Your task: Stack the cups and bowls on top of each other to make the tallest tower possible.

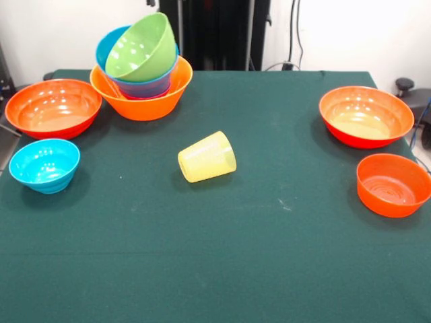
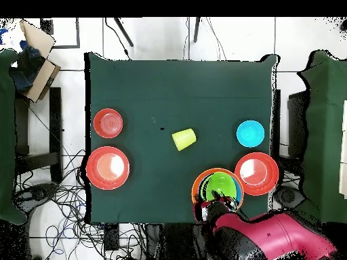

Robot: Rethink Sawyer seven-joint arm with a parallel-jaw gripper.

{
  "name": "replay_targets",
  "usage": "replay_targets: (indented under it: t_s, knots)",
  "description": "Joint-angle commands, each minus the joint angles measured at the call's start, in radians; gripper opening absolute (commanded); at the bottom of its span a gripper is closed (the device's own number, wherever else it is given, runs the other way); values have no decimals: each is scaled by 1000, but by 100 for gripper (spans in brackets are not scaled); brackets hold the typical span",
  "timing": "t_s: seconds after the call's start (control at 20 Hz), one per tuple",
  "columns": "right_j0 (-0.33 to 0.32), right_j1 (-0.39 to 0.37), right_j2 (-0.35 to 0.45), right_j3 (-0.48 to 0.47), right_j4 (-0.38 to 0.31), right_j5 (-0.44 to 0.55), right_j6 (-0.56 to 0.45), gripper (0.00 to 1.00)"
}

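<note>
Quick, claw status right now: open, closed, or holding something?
Claw: cannot be told. In the overhead view it sits at the edge of the tower; the front view does not show it.

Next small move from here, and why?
Probably lift the arm clear of the tower and head for the yellow cup. The lime green bowl sits tilted on top of the nested pile, and the cup lies on its side alone mid-table. Four bowls remain loose; whether the jaws are open cannot be told.
</note>
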Motion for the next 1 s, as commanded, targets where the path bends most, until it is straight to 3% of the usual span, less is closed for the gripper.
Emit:
replay_targets:
  t_s: [0.05, 0.5, 0.8, 0.9, 1.0]
  knots:
    - [62, -6, 77, 11, 31, 136, -164, 100]
    - [67, -54, 142, 19, 95, 136, -144, 100]
    - [75, -81, 219, -32, 178, 202, -157, 100]
    - [94, -69, 208, -54, 170, 220, -159, 100]
    - [152, -30, 144, -100, 125, 238, -158, 100]
